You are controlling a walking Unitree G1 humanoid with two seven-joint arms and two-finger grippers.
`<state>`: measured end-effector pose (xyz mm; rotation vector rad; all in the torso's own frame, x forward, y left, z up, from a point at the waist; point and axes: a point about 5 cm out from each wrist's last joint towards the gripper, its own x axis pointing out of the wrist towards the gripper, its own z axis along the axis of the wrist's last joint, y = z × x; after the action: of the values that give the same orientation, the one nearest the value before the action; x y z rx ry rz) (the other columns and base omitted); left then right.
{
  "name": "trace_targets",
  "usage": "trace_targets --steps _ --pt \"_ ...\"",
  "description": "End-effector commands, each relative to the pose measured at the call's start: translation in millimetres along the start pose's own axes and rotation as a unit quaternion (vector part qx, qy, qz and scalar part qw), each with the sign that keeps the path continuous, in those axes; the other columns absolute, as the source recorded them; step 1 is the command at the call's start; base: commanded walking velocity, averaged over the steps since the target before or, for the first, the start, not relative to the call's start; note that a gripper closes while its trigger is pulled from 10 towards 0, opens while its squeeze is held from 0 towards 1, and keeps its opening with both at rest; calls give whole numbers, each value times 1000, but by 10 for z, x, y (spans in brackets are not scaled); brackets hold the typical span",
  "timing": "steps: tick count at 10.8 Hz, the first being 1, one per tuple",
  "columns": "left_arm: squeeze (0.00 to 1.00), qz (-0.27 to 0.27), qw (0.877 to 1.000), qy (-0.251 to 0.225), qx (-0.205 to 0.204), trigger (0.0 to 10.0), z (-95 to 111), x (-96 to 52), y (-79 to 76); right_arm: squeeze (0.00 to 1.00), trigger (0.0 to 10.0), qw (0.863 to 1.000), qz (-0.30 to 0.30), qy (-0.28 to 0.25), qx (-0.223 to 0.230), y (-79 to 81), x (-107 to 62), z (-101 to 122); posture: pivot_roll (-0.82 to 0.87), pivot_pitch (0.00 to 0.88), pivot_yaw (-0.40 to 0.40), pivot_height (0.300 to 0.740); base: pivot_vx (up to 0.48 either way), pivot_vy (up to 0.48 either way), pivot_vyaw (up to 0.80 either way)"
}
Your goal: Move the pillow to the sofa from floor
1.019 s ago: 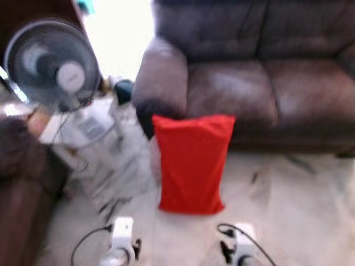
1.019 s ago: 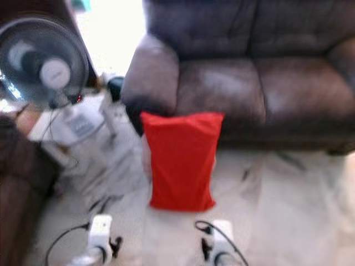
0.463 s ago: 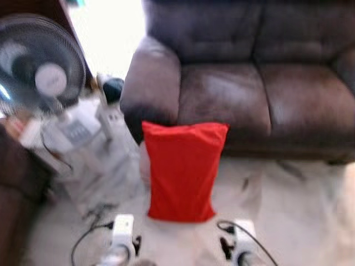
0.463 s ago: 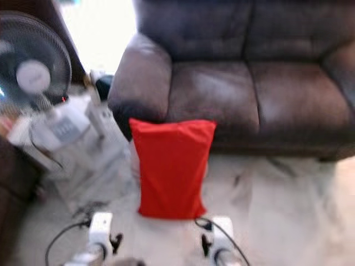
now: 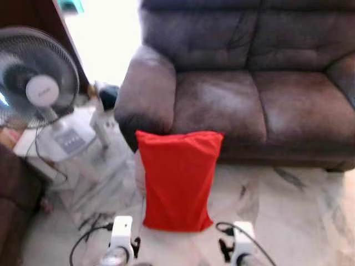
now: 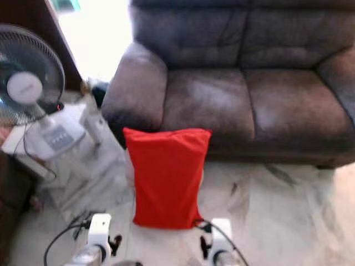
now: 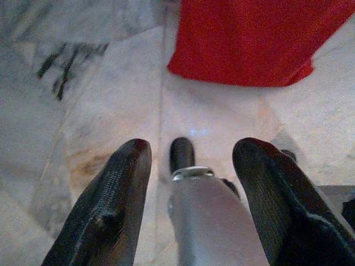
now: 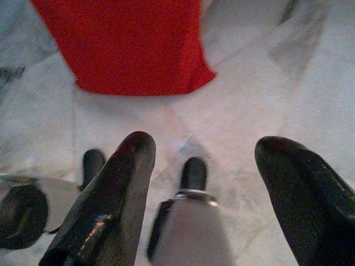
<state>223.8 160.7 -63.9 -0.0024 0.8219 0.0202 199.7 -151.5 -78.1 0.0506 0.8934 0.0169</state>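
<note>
In the left eye view, a bright red rectangular fabric pillow [image 5: 177,180] is seen standing upright on the pale marble floor [image 5: 288,216], its top edge leaning against the front of a dark brown leather sofa [image 5: 244,83] at 12 o'clock. A white pedestal fan [image 5: 36,77] is placed at 10 o'clock, beside the sofa's armrest, with black cables trailing across the floor near it. The two silver arms are visible at 6 o'clock, just short of the pillow's lower edge.

In the right eye view, the same arrangement is shown, with both sofa seat cushions bare.

In the left wrist view, the left gripper [image 7: 191,166] is held above the floor with its black fingers spread apart and nothing between them; the pillow lies ahead, untouched.

In the right wrist view, the right gripper [image 8: 202,160] is likewise spread wide and empty, the pillow's lower corner lying ahead.
</note>
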Motion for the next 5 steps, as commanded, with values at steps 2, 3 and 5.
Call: trace_targets --steps 2,3,5 --pt "0 6 1000 20 -1 10000 -100 -19 49 0 10000 1000 5 9 -5 26 -9 -59 125 177 20 740 249 0 0" --pt "0 6 1000 20 0 10000 -102 -19 50 0 10000 1000 7 9 -17 26 -8 -53 124 170 21 740 247 0 538" --pt "0 5 1000 21 2 10000 -107 -20 49 0 10000 1000 6 9 0 28 -11 -67 122 163 22 740 249 0 384"
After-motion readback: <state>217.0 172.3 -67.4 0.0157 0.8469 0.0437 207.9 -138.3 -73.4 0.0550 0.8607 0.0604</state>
